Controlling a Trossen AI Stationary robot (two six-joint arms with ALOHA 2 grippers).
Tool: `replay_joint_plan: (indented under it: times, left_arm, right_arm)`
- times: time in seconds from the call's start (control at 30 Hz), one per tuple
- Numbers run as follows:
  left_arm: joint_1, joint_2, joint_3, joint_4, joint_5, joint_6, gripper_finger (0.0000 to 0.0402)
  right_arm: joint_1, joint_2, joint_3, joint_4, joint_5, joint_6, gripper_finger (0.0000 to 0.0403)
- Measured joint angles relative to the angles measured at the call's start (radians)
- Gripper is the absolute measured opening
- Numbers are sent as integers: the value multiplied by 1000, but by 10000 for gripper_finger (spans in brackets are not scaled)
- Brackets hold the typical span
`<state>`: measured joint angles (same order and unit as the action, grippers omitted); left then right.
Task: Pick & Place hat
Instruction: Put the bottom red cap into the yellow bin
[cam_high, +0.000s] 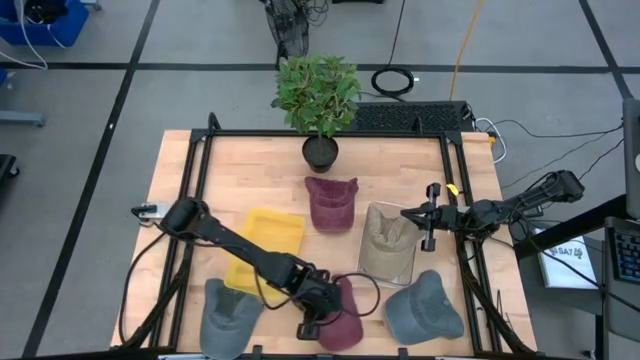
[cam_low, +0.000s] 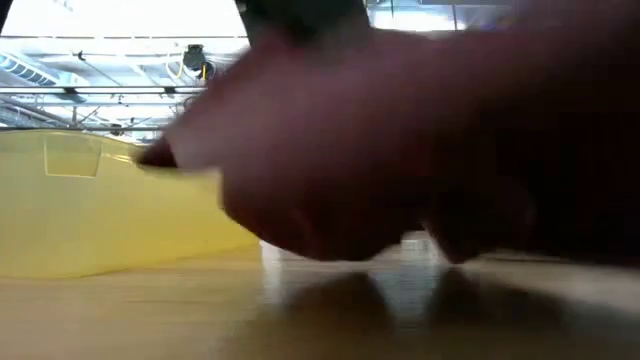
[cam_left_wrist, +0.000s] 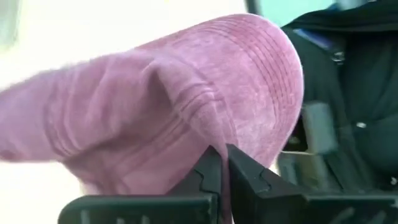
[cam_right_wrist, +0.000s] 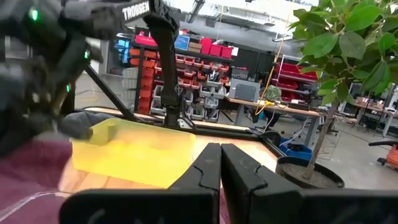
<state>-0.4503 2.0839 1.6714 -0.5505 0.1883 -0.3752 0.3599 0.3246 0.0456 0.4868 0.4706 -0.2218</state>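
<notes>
- Left wrist view: maroon hat (cam_left_wrist: 186, 106) is pinched by its fabric between the closed fingers of the left tool (cam_left_wrist: 221, 171).
- High view places that hat (cam_high: 343, 318) at the near edge of the worktop (cam_high: 400, 165), between two grey hats (cam_high: 228, 316).
- Judgement: pick achieved; carry and placement outstanding, destination not evident.
- Right tool (cam_high: 430, 216) waits over the beige hat's clear tray (cam_high: 388, 243), fingers together, holding nothing.
- Further items: second maroon hat (cam_high: 331, 203), yellow tray (cam_high: 266, 243), potted plant (cam_high: 318, 95).
- Beyond: workshop shelving (cam_right_wrist: 186, 53).

A workshop: red parts bins (cam_right_wrist: 205, 50) on shelves, workbenches (cam_right_wrist: 273, 102), grey floor (cam_high: 80, 140).
</notes>
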Motion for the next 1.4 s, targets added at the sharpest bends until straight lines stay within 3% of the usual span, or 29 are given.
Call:
replay_joint_plan:
  times: [0.13, 0.27, 0.47, 0.6, 0.77, 1.4]
  left_arm:
    - [-17, -99, 0, -77, -37, 41, 6]
    - [-39, -234, 0, -242, -199, 72, 6]
    - [-82, -410, 0, -641, -414, 114, 6]
    - [-102, -453, 0, -878, -515, 124, 5]
    - [-112, -431, 0, -1007, -498, 215, 4]
    - [-39, -210, 0, -1021, -416, 527, 3]
  right_arm:
    - [0, 1, 0, 1, 0, 0, 0]
    - [0, 1, 0, 1, 0, 0, 0]
    - [0, 1, 0, 1, 0, 0, 0]
    - [0, 1, 0, 2, 0, 0, 0]
    - [0, 1, 0, 2, 0, 0, 0]
    - [0, 1, 0, -6, 0, 38, 0]
